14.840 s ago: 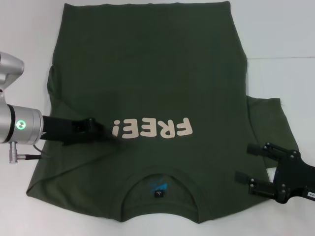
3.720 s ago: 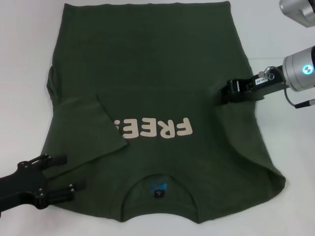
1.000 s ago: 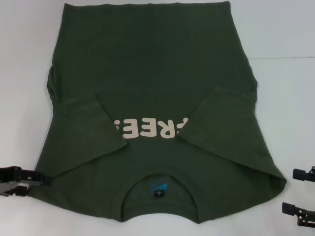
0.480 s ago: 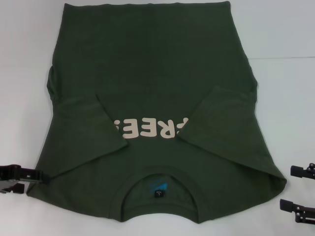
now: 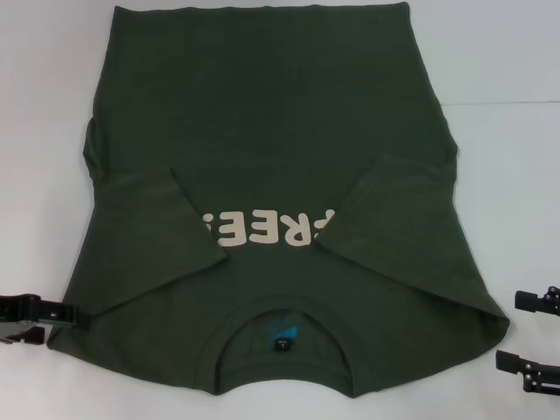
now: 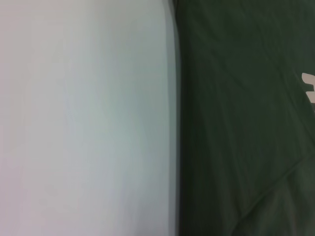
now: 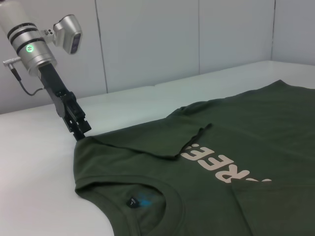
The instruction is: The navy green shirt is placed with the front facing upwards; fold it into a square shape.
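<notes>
Dark olive-green shirt [image 5: 262, 131] with cream lettering [image 5: 262, 229] and a blue neck label [image 5: 282, 333], on a white table [image 5: 507, 157].

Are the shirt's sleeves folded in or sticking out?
Folded in. Both sleeves of the shirt lie flat over its chest, covering the ends of the cream letters.

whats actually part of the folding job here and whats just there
Part of the job:
- navy green shirt, both sleeves folded in
- left gripper, at the shirt's near-left shoulder edge
- right gripper, open beside the near-right shoulder

Just there:
- white table
- wall panels
</notes>
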Action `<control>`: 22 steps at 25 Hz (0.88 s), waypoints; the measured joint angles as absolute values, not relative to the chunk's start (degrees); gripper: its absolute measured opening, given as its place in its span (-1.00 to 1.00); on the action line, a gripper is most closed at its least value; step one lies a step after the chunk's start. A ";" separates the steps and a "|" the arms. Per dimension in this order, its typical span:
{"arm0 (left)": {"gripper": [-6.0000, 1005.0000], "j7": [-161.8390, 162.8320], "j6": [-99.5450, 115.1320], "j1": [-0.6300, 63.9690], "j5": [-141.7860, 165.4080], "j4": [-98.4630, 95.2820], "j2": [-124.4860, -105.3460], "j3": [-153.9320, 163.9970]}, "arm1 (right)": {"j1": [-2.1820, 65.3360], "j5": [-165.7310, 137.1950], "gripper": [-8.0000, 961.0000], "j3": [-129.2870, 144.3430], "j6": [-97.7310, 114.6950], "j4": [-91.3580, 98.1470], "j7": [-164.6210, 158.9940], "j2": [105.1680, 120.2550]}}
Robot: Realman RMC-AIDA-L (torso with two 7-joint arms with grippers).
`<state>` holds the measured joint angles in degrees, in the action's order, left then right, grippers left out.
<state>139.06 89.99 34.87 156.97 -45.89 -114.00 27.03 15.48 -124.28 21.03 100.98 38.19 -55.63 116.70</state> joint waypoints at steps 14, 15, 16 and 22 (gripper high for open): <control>0.83 139.32 90.36 35.68 156.20 -43.44 -114.14 26.67 | 15.46 -124.28 0.88 21.00 100.91 38.09 -56.25 116.70; 0.83 139.34 90.41 35.84 156.11 -43.08 -114.16 26.52 | 15.47 -124.27 0.88 21.01 100.85 38.08 -56.25 116.70; 0.83 139.38 90.49 36.13 155.94 -42.56 -114.19 26.29 | 15.48 -124.28 0.88 21.04 100.75 38.06 -56.25 116.70; 0.83 140.40 90.22 37.32 155.56 -40.97 -114.18 26.11 | 15.55 -124.27 0.88 21.18 100.42 38.05 -56.25 116.70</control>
